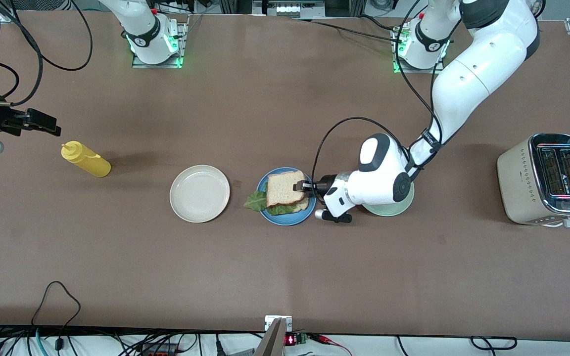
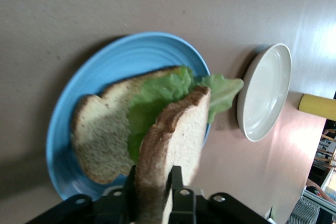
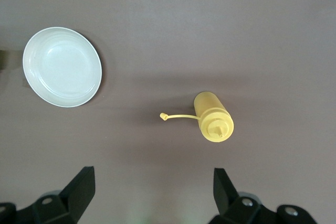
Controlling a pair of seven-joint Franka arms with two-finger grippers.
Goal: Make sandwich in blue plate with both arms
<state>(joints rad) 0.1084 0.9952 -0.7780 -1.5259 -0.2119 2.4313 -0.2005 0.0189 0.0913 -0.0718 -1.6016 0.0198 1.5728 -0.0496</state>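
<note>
Brown and bare of clutter, the desk (image 1: 285, 267) carries a row of things between the two arms' ends. Midway along it sits the blue plate (image 1: 285, 217), with a beige plate (image 1: 199, 193) beside it toward the right arm's end and a pale green plate (image 1: 389, 210) beside it toward the left arm's end, mostly hidden under the left arm.

On the blue plate lies the sandwich in the making: a bottom bread slice (image 2: 102, 135), a ruffled lettuce leaf (image 2: 157, 100) over it, and a top bread slice (image 2: 176, 145). The left gripper (image 1: 301, 186) is low at the plate's edge. In the left wrist view its fingers (image 2: 177, 184) flank the crust of the top slice, which stands tilted over the lettuce rather than flat. Whether they press the crust or have just let go I cannot tell. The tilt suggests the slice is being laid down edge first so it can fall over onto the leaf.

Over the right arm's end of the desk hangs the right gripper (image 1: 42, 122), waiting, its fingers (image 3: 79, 187) spread wide and empty above a yellow squeeze bottle (image 3: 212, 119). A toaster (image 1: 545, 179) stands at the left arm's end.
</note>
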